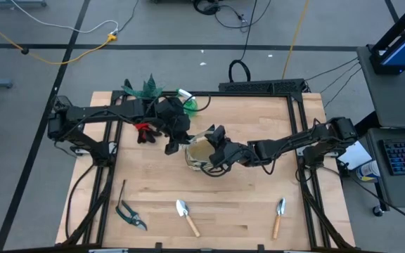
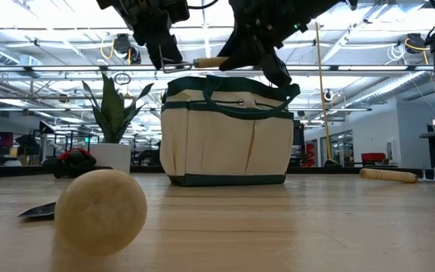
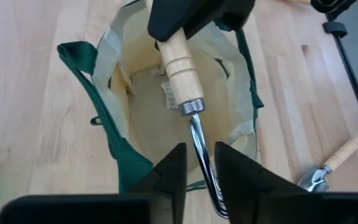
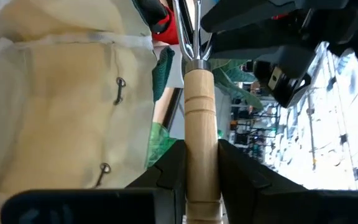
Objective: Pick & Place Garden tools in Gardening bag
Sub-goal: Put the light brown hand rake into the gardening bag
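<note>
Wooden-handled tool (image 3: 182, 71) hangs right over the open gardening bag (image 2: 227, 132) in the middle of the table. The right gripper (image 4: 201, 165) squeezes its handle. The left gripper (image 3: 197, 165) sits around its metal prongs, a bit loose. It is not in the bag yet. Two trowels (image 1: 186, 216) and the shears (image 1: 130, 216) wait on the pale wood table (image 1: 245, 211). Behind is a big, bright workshop.

High view straight down; low view table-level; wrist views close, probably sharing gardening bag (image 3: 135, 93).
</note>
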`<state>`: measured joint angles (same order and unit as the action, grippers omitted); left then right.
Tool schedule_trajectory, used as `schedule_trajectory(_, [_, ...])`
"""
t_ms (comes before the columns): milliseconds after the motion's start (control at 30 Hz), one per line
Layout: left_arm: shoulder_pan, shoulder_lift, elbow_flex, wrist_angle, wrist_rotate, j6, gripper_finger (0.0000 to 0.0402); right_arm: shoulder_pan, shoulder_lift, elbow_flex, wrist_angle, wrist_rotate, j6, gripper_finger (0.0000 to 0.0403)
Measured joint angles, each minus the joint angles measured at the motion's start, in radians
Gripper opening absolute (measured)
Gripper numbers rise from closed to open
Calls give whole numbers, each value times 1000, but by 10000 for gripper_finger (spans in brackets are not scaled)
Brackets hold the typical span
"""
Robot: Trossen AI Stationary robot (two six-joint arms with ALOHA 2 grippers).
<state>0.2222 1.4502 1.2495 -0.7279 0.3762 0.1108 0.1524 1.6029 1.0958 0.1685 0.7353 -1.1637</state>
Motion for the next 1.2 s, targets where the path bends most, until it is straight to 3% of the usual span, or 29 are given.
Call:
schedule_trajectory(200, [0, 3, 0, 6, 7, -1, 144, -1, -1, 0, 22, 10, -59, 64])
schedule_trajectory(367, [-1, 20, 0, 22, -6, -34, 160, -1, 0, -1, 69, 17, -99, 64])
schedule_trajectory(700, [9, 18, -2, -4, -28, -42, 91, -1, -2, 1, 112, 2, -115, 64])
schedule_trajectory(933, [7, 19, -2, -3, -63, -34, 103, -2, -2, 0, 107, -3, -122, 64])
schedule_trajectory(1200, [7, 19, -2, -4, -75, -30, 86, 0, -2, 0, 104, -4, -86, 70])
